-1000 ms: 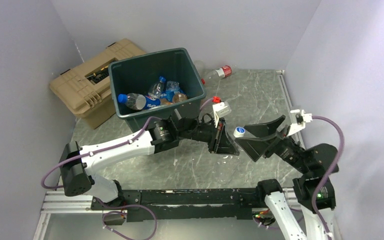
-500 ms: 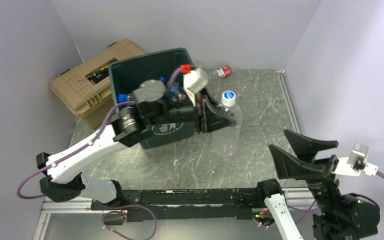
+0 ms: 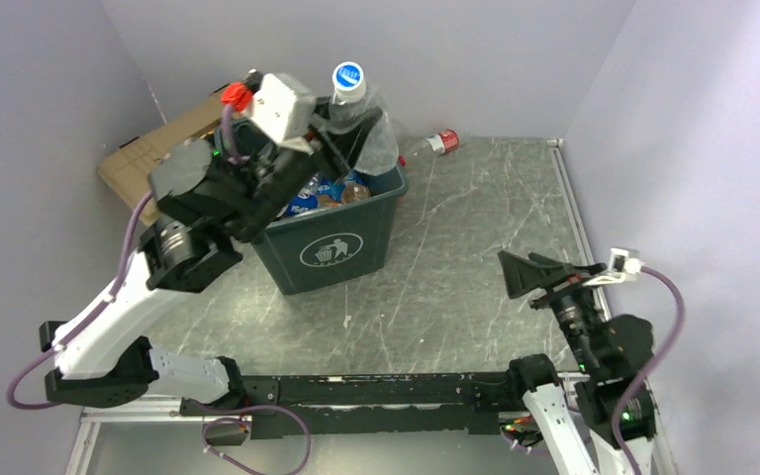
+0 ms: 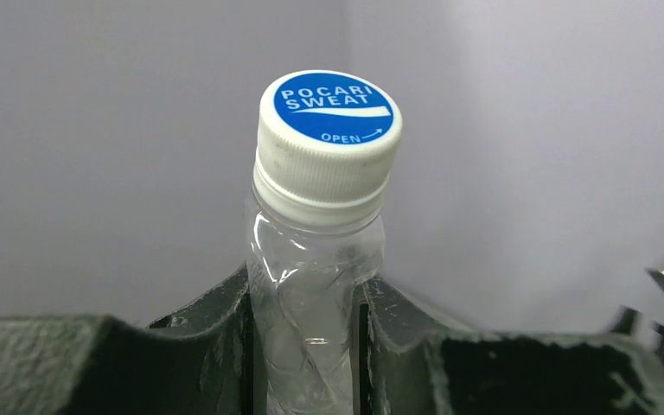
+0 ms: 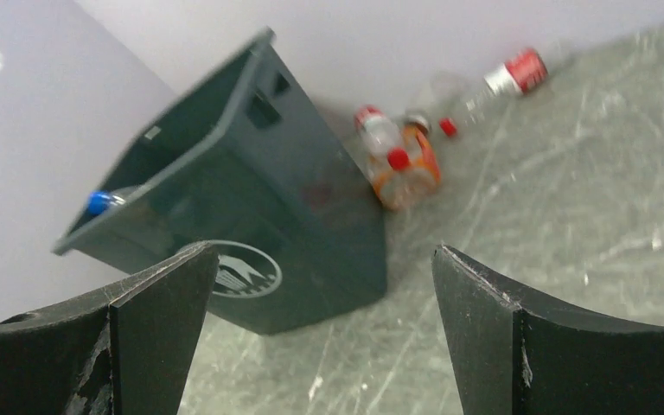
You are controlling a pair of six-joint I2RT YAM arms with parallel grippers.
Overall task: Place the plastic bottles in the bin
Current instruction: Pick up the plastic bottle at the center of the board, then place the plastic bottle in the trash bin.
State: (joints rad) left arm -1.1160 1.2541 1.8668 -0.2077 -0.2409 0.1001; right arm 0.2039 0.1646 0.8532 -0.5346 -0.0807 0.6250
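Note:
A clear plastic bottle (image 3: pixel 358 117) with a blue and white cap is held upright above the dark green bin (image 3: pixel 329 252) at its far right corner. My left gripper (image 3: pixel 341 134) is shut on it; in the left wrist view the fingers press both sides of the bottle (image 4: pixel 316 259) just below the neck. Several bottles (image 3: pixel 332 188) lie inside the bin. A bottle with a red label (image 3: pixel 437 142) lies on the table behind the bin. My right gripper (image 3: pixel 532 282) hangs open and empty at the near right. An orange bottle (image 5: pixel 406 173) lies beside the bin (image 5: pixel 311 216).
A tan ribbed hard case (image 3: pixel 129 163) stands to the left of the bin, partly hidden by my left arm. Grey walls close in the table on the left, back and right. The red-labelled bottle (image 5: pixel 514 73) lies near the back wall.
My left arm lifted the clear bottle from the table's middle up over the bin. My right gripper pulled back from it to the near right and stayed open.

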